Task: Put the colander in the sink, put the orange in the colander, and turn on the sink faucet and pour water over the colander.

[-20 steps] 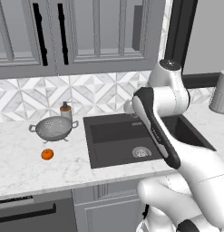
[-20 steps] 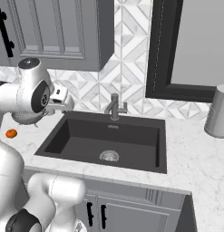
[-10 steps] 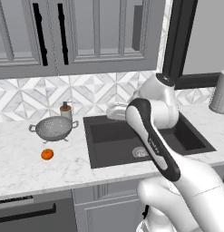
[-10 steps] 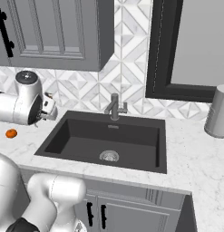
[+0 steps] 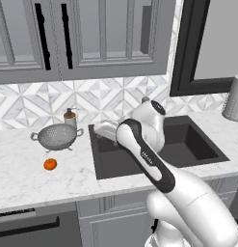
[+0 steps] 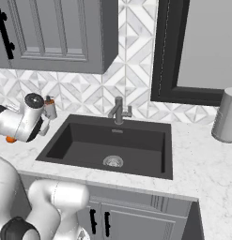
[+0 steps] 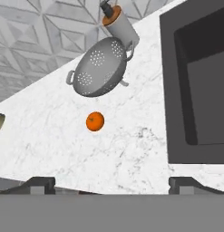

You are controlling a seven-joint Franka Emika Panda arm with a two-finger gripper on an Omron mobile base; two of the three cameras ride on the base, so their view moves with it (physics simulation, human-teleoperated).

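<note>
The robot's two-finger gripper (image 7: pixel 111 183) stands spread wide with nothing between its dark tips, holding and touching nothing above the white marbled counter (image 7: pixel 131 149). The round silver-grey perforated metal colander (image 5: pixel 57 136) sits empty on that counter left of the large dark rectangular sink (image 6: pixel 112 147), just in front of a small grey soap dispenser with a brown top (image 5: pixel 69 117). The small bright orange fruit (image 5: pixel 50 164) lies on the counter near the colander, apart from it. The sink basin holds nothing but its silver drain (image 6: pixel 113 161); the short grey faucet (image 6: pixel 119 110) stands behind it. The white arm (image 5: pixel 144 154) bends leftward over the sink's left edge.
</note>
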